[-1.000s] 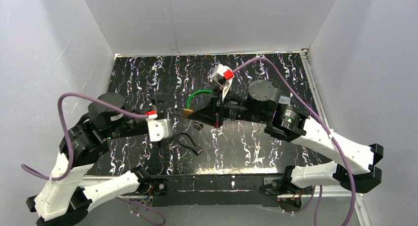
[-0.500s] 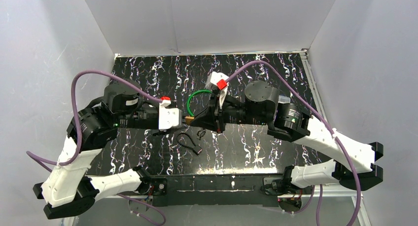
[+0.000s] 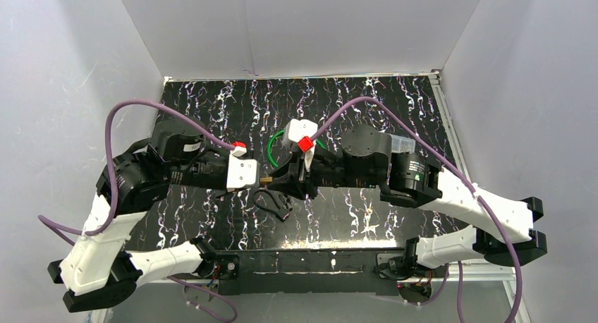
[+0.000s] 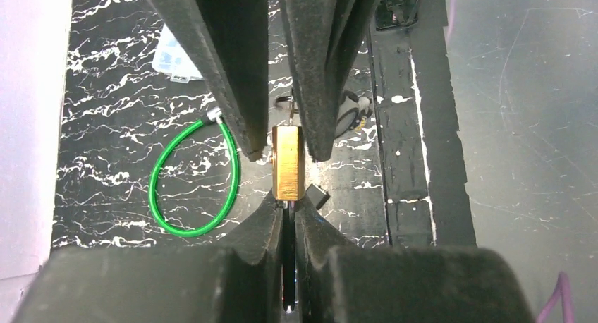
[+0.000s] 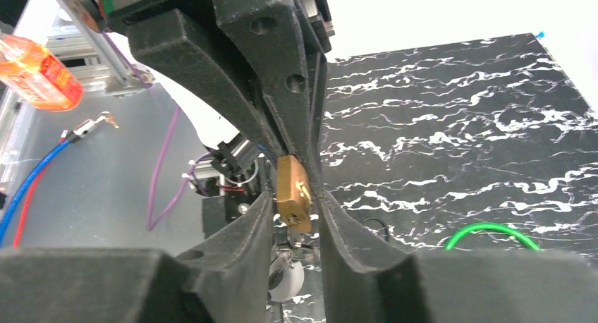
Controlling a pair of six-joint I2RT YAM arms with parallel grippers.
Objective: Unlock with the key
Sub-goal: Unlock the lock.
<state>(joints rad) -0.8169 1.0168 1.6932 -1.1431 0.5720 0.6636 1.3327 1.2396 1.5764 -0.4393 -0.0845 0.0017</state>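
Note:
A brass padlock [image 4: 289, 164] with a metal shackle [image 4: 190, 182] hangs above the black marbled table, between both grippers. My left gripper [image 4: 289, 209] is shut at the padlock's near end, on a thin sliver of metal that I take for the key; most of the key is hidden by the fingers. My right gripper [image 5: 293, 197] straddles the padlock [image 5: 293, 192] at its shackle end. Its jaws are open, with a narrow gap on each side. In the top view the two grippers meet at the padlock [image 3: 266, 176] near the table's middle.
A black strap loop [image 3: 273, 199] lies on the table just below the grippers. The green cable [image 3: 273, 145] curls behind them. A clear plastic box [image 4: 176, 55] sits further back. White walls close in three sides, and a black taped strip [image 4: 409, 125] marks the near edge.
My left gripper swung right to the padlock's end and shut there. My right gripper carried the padlock left and toward the front, then loosened its jaws.

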